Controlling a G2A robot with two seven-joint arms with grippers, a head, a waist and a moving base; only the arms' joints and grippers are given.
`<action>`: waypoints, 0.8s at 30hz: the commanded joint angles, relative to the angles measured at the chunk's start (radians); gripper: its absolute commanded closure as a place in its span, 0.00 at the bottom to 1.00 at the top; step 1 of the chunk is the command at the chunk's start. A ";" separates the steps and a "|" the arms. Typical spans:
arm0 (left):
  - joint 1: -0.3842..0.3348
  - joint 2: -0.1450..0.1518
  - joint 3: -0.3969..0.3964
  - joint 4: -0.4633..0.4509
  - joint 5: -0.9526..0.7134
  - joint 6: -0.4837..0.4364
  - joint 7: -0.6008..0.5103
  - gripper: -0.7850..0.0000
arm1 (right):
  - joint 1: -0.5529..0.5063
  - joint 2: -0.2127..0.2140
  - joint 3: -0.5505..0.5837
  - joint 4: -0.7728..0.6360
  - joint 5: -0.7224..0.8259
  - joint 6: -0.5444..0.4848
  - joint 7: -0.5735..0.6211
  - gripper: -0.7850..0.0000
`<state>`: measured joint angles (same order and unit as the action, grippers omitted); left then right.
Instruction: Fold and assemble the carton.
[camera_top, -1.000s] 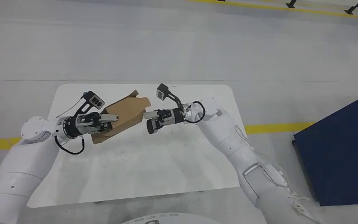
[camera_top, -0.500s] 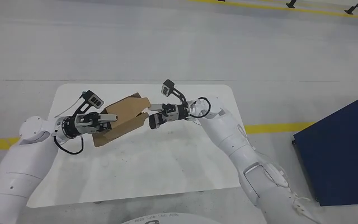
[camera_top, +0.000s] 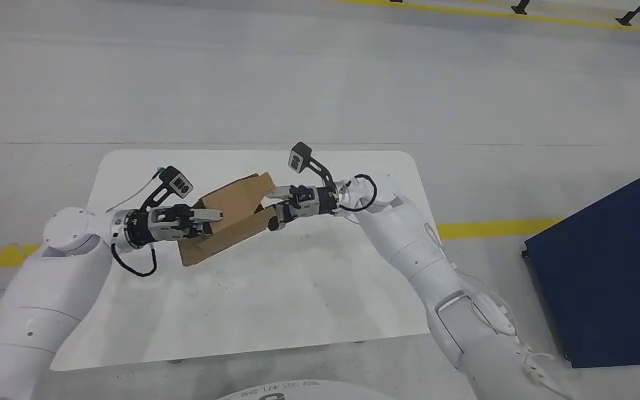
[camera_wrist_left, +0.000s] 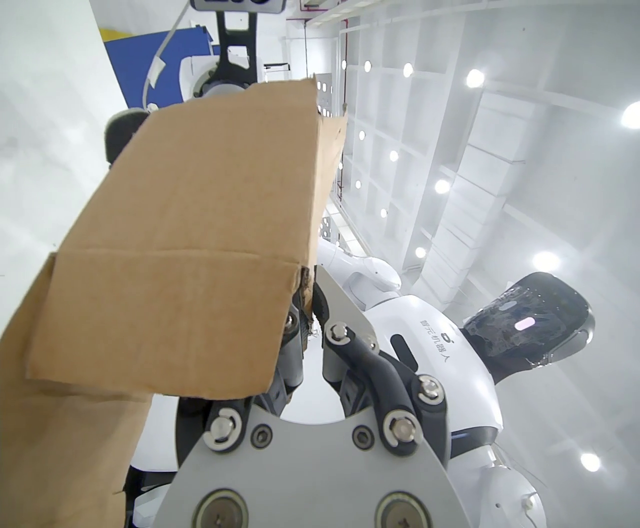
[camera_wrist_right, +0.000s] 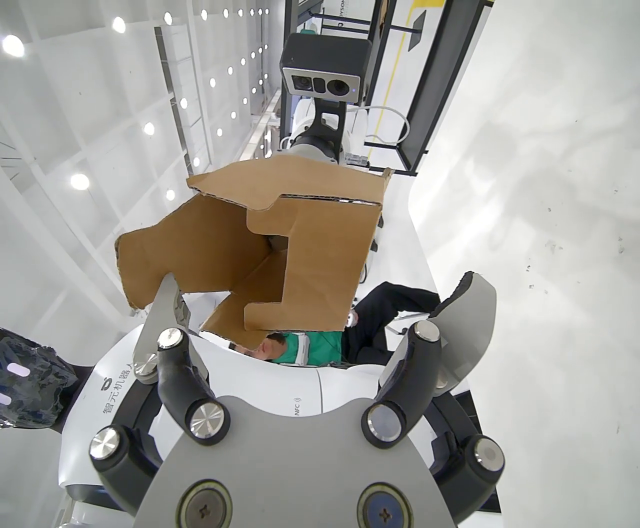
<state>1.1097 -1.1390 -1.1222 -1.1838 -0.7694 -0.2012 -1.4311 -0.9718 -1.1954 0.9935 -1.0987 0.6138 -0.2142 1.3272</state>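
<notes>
Carton (camera_top: 228, 214) sits over the left half of the counter (camera_top: 330, 290), between both arms. Left gripper (camera_top: 211, 215) is clamped on the carton's wall. Right gripper (camera_wrist_right: 315, 295) is spread wide at the flapped end, one finger (camera_wrist_right: 162, 305) against a flap, gripping nothing.

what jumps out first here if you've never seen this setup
The brown carton draws the eye first: half folded with loose flaps, it is held between two white arms over the white table. The left gripper is clamped on one edge of it. The right gripper sits open at the opposite, flapped end.
</notes>
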 joint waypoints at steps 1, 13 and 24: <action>-0.001 0.000 0.002 0.000 0.012 -0.002 0.009 1.00 | -0.002 0.001 0.001 -0.003 -0.003 -0.001 0.001 0.00; 0.017 0.004 -0.021 -0.024 -0.006 -0.022 0.009 1.00 | -0.010 0.003 0.008 -0.013 -0.013 -0.002 0.001 0.00; 0.013 0.005 -0.003 -0.026 0.055 -0.007 0.037 1.00 | -0.008 0.005 -0.009 -0.034 -0.074 0.028 -0.003 0.00</action>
<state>1.1238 -1.1344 -1.1257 -1.2107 -0.7162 -0.2083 -1.3946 -0.9820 -1.1902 0.9855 -1.1324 0.5432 -0.1906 1.3200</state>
